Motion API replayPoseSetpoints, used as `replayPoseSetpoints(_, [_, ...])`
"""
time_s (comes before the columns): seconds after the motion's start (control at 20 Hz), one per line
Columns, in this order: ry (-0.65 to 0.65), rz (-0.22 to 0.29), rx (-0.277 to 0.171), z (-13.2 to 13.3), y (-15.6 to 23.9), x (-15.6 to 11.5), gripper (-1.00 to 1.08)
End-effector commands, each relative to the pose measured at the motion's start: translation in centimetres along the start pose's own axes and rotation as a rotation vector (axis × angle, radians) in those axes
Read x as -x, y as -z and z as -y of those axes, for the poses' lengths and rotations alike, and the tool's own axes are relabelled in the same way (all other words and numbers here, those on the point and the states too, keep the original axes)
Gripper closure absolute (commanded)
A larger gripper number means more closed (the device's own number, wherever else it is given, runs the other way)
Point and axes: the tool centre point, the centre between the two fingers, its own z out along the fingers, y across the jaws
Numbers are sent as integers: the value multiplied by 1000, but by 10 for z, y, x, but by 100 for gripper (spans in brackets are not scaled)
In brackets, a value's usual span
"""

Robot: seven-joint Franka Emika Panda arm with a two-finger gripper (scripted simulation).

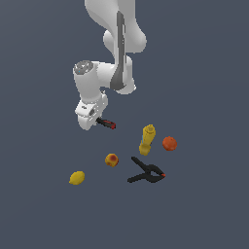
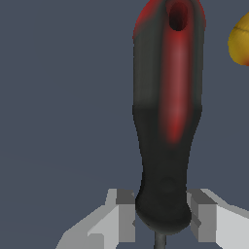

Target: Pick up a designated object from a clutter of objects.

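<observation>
Your fingers (image 2: 160, 221) straddle the screwdriver (image 2: 168, 121) near its shaft end, low in the frame, barely touching; it's light, stiff, slick, so squeeze the handle's waist

Glossy white rounded arm (image 1: 114, 29) segments, dark grey seam strip, grey joint cap, pale grey blocky fingers (image 2: 119, 214)

A bare simulated test scene is shown: a featureless dark grey floor (image 1: 204, 214) without walls or furniture, on which small objects are scattered beneath a white robot arm (image 1: 119, 44).
</observation>
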Motion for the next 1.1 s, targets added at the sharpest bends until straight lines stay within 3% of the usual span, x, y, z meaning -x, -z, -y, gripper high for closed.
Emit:
replayPoseSetpoints(0.0, [0,1,1,6,18,-8,108])
replayPoseSetpoints(1.05, [1,0,1,61,185,-83,108])
